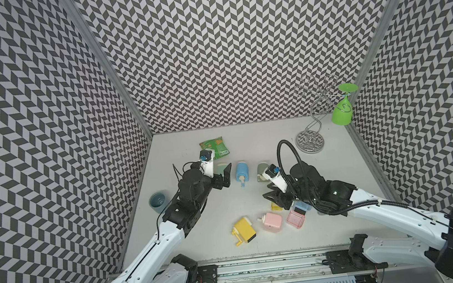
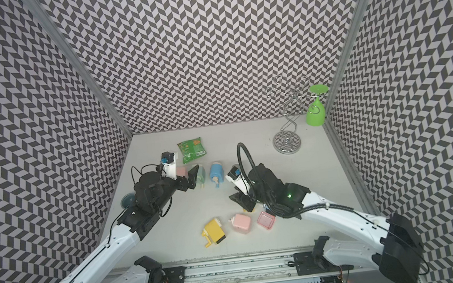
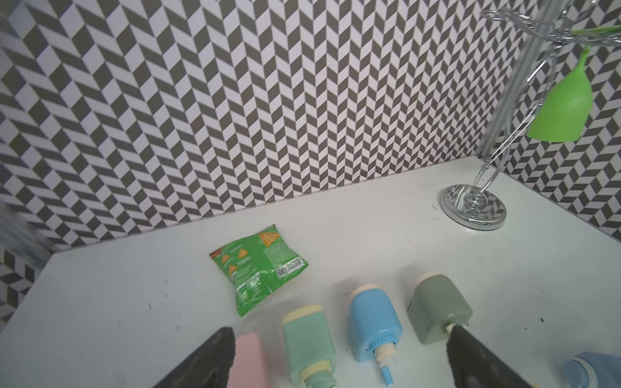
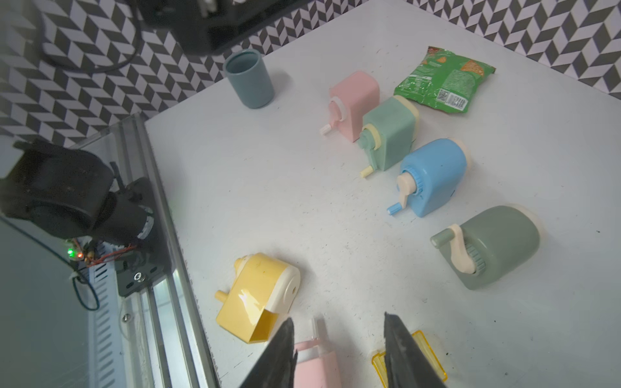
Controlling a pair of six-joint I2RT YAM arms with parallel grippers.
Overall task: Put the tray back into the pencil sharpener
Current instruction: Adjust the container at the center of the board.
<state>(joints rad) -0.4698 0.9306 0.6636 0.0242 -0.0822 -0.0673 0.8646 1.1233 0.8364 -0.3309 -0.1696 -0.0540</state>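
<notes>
Yellow is the colour to watch: the small yellow translucent plastic tray (image 4: 428, 352) lies flat on the white table (image 4: 336, 201), partly hidden behind one finger of the right gripper (image 4: 337, 317). I cannot tell whether they touch. That gripper's jaws stand apart with nothing between them. The boxy yellow plastic pencil sharpener (image 4: 258, 295) lies on its side near the front rail, well apart from the tray, and its square slot gapes empty.

To my eye the step is picking up the tray. It wants a level grip across the side walls, then a square line-up with the slot and a straight push. The sharpener looks light and may skid, so it needs bracing. The left gripper (image 3: 341, 329) could do that; it hangs wide open and empty-handed by the back row of sharpeners.

A pink translucent tray (image 1: 296, 219) beside the pink cube-shaped sharpener (image 1: 272, 221) looks empty. The blue-grey plastic cup (image 4: 248, 80) stands upright, and I see nothing in it. A green plastic goblet (image 1: 342, 111) hangs upside down on the chrome wire rack (image 1: 311, 141). The green snack bag (image 3: 257, 268) looks sealed.
</notes>
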